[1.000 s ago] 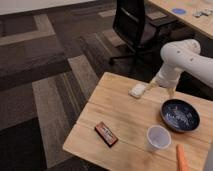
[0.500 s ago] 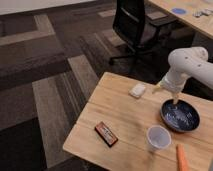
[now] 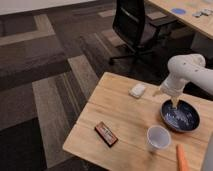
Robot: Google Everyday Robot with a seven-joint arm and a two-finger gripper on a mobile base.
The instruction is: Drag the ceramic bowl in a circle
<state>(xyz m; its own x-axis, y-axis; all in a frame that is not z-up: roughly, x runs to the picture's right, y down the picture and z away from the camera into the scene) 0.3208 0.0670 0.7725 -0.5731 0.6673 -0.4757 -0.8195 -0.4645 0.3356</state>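
Observation:
The ceramic bowl (image 3: 180, 116) is wide, shallow and dark navy with pale streaks inside. It sits on the wooden table (image 3: 125, 125) near the right edge of the camera view. My gripper (image 3: 175, 104) hangs from the white arm (image 3: 182, 70) and is well above the bowl's far left rim. A small translucent white plastic cup (image 3: 158, 137) stands just in front and to the left of the bowl.
A small white object (image 3: 137, 90) lies on the table behind the bowl's left. A dark red rectangular packet (image 3: 106, 133) lies near the front left edge. An orange object (image 3: 182, 159) lies at the front right. A black office chair (image 3: 136, 25) stands beyond the table.
The arm has come down a little, still above the bowl's rim. The bowl has stayed about where it was.

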